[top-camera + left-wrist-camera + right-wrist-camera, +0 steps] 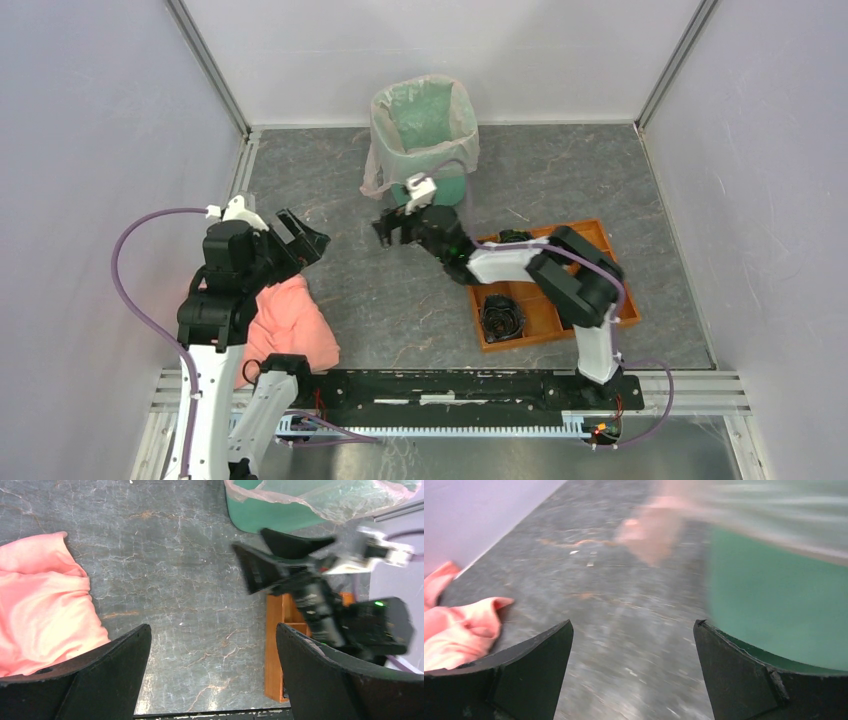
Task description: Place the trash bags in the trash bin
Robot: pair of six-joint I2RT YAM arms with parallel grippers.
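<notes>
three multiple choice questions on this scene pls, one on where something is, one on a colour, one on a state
1. Where is the trash bag?
A) lining the trash bin, its edge draped over the rim
B) lying flat beside the bin
C) folded underneath the bin

2. What colour is the cloth?
A) blue
B) salmon pink
C) white

3. The right claw is:
A) shut on the bag
B) shut on the bin's rim
C) open, holding nothing

Answers:
1 A: the top view shows the pale film inside the bin and hanging over its rim.
2 B: it shows as salmon pink in every view.
3 C: its own wrist view shows it spread wide and gripping nothing.
</notes>
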